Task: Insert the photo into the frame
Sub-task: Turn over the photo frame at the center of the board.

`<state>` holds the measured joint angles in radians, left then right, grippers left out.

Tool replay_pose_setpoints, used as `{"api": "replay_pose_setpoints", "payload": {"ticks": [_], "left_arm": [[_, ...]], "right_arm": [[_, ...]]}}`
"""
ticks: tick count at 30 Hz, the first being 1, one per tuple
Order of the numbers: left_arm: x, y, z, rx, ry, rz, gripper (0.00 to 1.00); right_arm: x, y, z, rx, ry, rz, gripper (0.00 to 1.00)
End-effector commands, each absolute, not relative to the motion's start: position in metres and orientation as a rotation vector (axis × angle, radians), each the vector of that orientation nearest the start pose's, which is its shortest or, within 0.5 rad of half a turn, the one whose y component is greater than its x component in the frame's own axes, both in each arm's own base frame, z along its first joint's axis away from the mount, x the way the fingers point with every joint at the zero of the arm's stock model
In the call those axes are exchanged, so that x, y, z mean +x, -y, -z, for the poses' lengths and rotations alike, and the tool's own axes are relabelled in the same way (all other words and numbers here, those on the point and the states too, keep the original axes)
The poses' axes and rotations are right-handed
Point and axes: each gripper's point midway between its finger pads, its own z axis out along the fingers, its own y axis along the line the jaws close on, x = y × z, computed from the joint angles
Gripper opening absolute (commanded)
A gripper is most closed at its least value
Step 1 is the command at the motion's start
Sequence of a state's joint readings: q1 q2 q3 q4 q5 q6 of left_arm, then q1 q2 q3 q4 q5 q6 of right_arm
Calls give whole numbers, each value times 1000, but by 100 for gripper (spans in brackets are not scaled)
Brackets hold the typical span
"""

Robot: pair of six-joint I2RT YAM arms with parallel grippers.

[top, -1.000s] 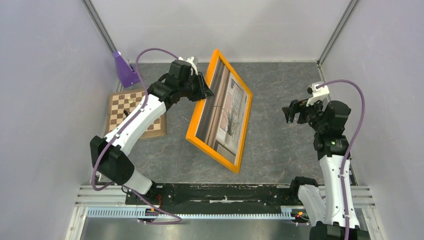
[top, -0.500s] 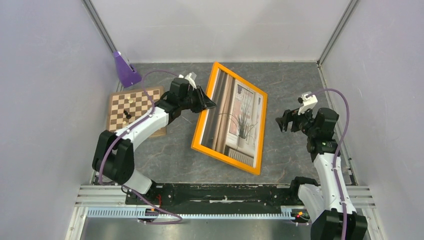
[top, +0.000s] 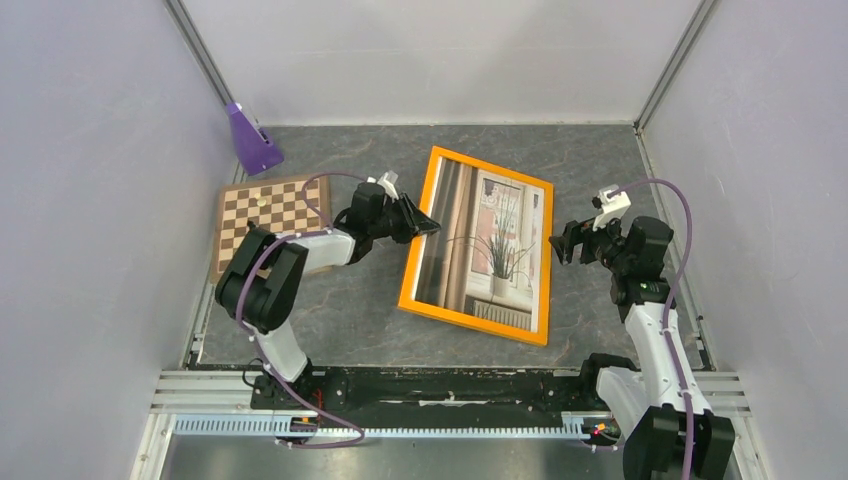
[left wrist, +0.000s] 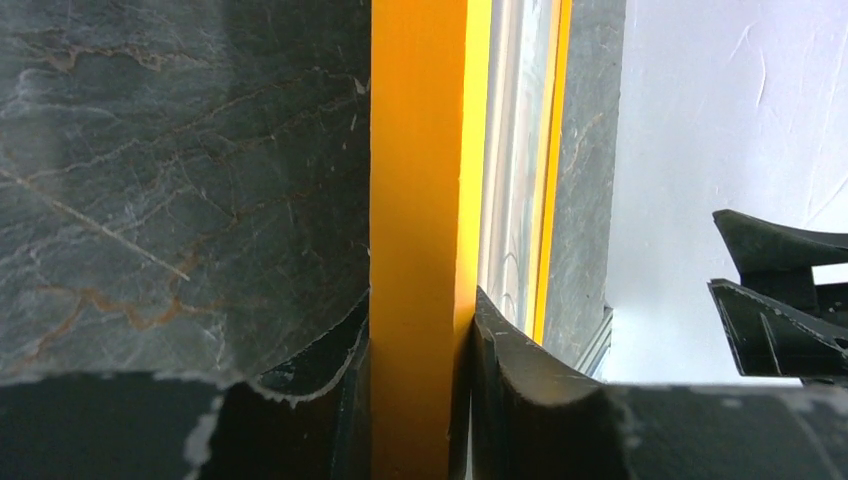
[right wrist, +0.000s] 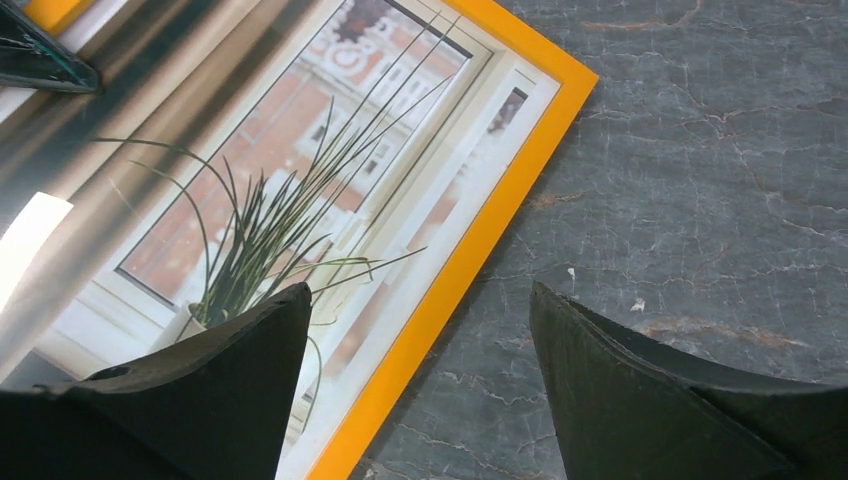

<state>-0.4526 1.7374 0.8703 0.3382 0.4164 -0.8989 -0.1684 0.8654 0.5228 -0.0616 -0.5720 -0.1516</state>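
The orange frame (top: 546, 262) lies face up and nearly flat on the grey table, with the photo (top: 490, 245) of a spiky plant at a window showing inside it. My left gripper (top: 425, 226) is shut on the frame's left rail (left wrist: 420, 200), low over the table. My right gripper (top: 562, 243) is open and empty, just above the frame's right rail (right wrist: 470, 260); the photo (right wrist: 300, 170) fills the left of its view.
A brown-and-white chessboard (top: 250, 205) with a few pieces lies left of the frame, under my left arm. A purple object (top: 250, 140) stands in the back left corner. Grey walls close in on three sides.
My left gripper has lowered the frame from a steep tilt to nearly flat, moving it right and toward the table. My right gripper has dropped and moved left to the frame's right edge.
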Motion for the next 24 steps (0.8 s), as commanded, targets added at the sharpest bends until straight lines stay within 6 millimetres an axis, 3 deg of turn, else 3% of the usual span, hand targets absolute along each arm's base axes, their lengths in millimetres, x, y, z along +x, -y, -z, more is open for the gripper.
{"api": "replay_pose_setpoints", "payload": {"ticks": [1,11,19,24], "left_arm": [[369,267,-40,-361,-2347,1029,3],[363,253,11,-475,-2423,941,25],[357,246,24,-486,-2456,906,38],[357,239,24,-494,-2470,875,55]], "right_arm": [[306,-39,-168,-390,-1842,-323,83],[306,-39,-163,-393,-1860,-326,83],[306,-39,-161,-392,-1865,-333,83],[305,-39,-160,-393,-1868,-330,83]]}}
